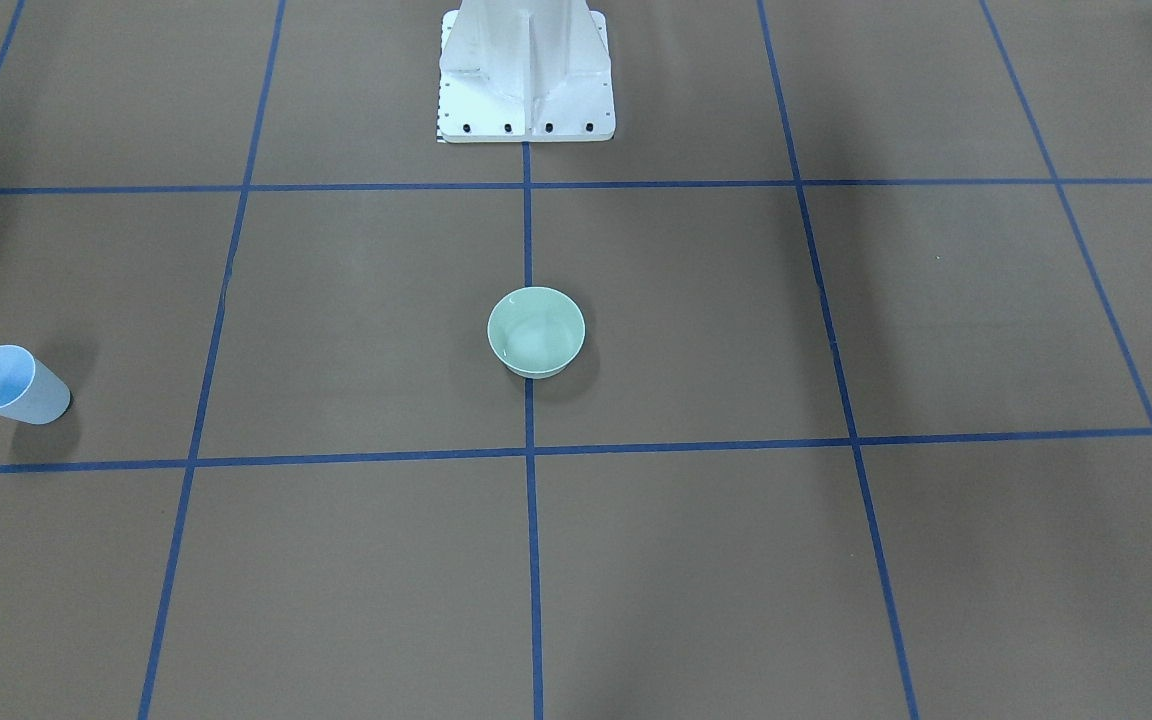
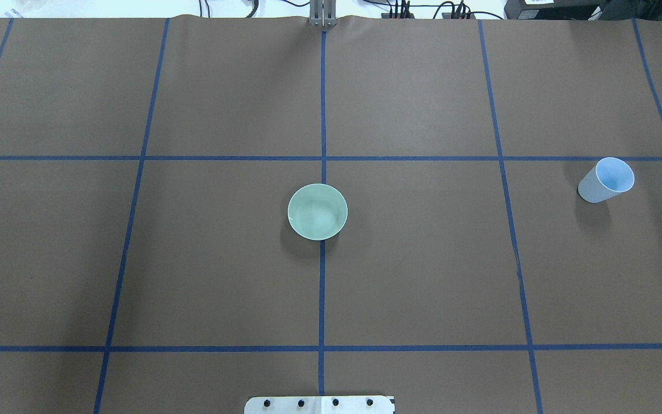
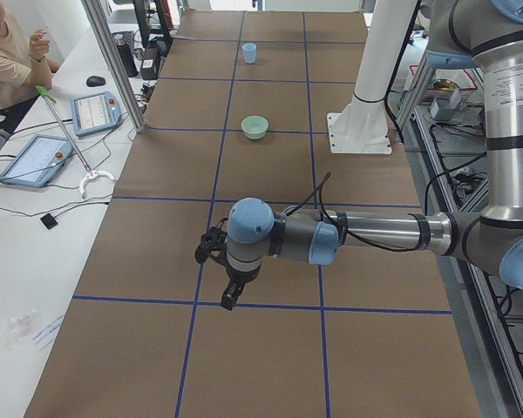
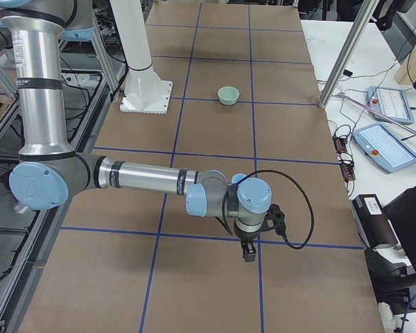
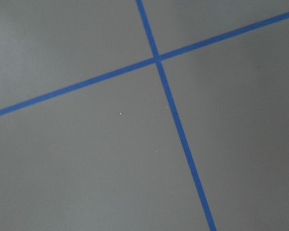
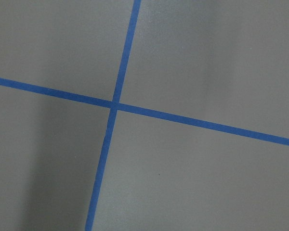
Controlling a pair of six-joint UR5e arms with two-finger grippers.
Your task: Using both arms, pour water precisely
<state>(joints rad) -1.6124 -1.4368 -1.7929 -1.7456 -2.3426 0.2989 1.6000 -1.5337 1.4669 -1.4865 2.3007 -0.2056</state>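
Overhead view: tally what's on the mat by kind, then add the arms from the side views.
green bowl: 1
blue cup: 1
white pedestal: 1
robot arms: 2 (left arm, right arm)
Total: 5

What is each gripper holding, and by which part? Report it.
Nothing is held. The blue cup and green bowl stand alone on the table, far from the left gripper and the right gripper, which show nothing in them.
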